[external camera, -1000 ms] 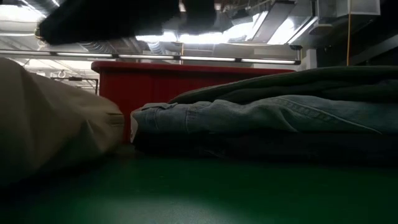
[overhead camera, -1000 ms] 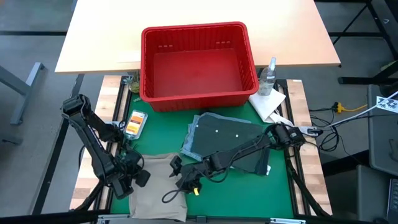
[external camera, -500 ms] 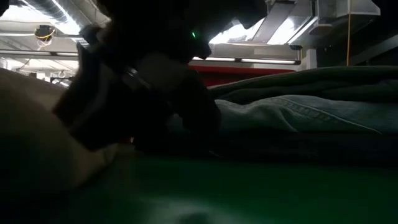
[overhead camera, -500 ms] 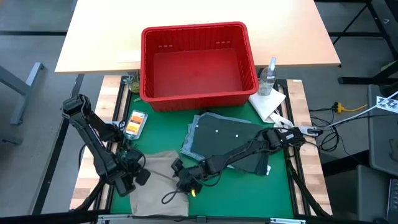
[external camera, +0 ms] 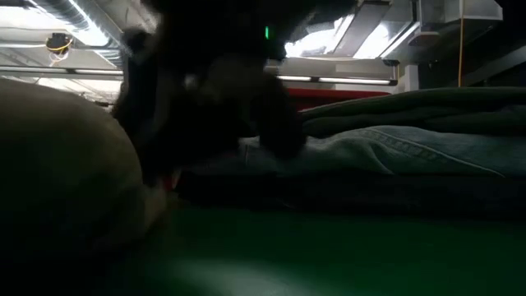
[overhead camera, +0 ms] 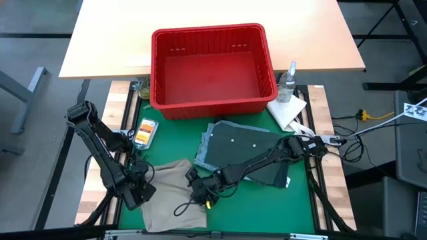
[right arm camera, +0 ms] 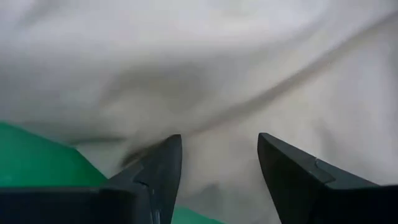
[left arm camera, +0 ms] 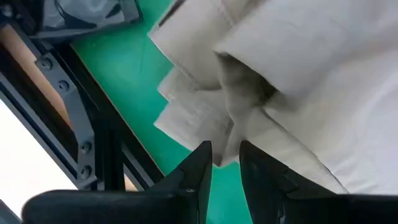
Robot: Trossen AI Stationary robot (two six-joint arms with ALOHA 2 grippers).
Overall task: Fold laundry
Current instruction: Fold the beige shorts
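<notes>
The beige khaki piece [overhead camera: 170, 200] lies rumpled on the green mat at the near left. It also shows in the low view [external camera: 57, 164]. My left gripper [overhead camera: 141, 192] is at its left edge, slightly open. My right gripper [overhead camera: 199, 195] is low at its right edge, open, with the beige cloth [right arm camera: 205, 62] filling the view between its fingers [right arm camera: 219, 163]. A folded stack rests on the mat at the right: light blue denim [overhead camera: 210, 143] [external camera: 386, 152] with the dark olive piece [overhead camera: 250, 150] on top and a dark layer [external camera: 370, 193] beneath. My left gripper has its two fingers apart over the beige piece's left edge [left arm camera: 225, 146]. Several layers lie stacked at that edge; how many, if any, are in the hold I cannot tell. The piece lies on the mat. My right gripper's open fingers stand over the beige piece's right edge; I cannot tell whether they touch it.
A red plastic basket [overhead camera: 212, 67] stands at the mat's far edge. A spray bottle [overhead camera: 287, 81] and a small white cloth [overhead camera: 288, 112] are at the far right. A small orange-and-white object [overhead camera: 144, 132] lies at the far left. The black frame rail [left arm camera: 74, 124] runs close beside the left gripper.
My right gripper has gone down to the beige piece's right edge, coming into the low view in front of the denim stack. The beige piece has bunched up, and its far right corner has risen. My left gripper has stayed at the piece's left edge.
</notes>
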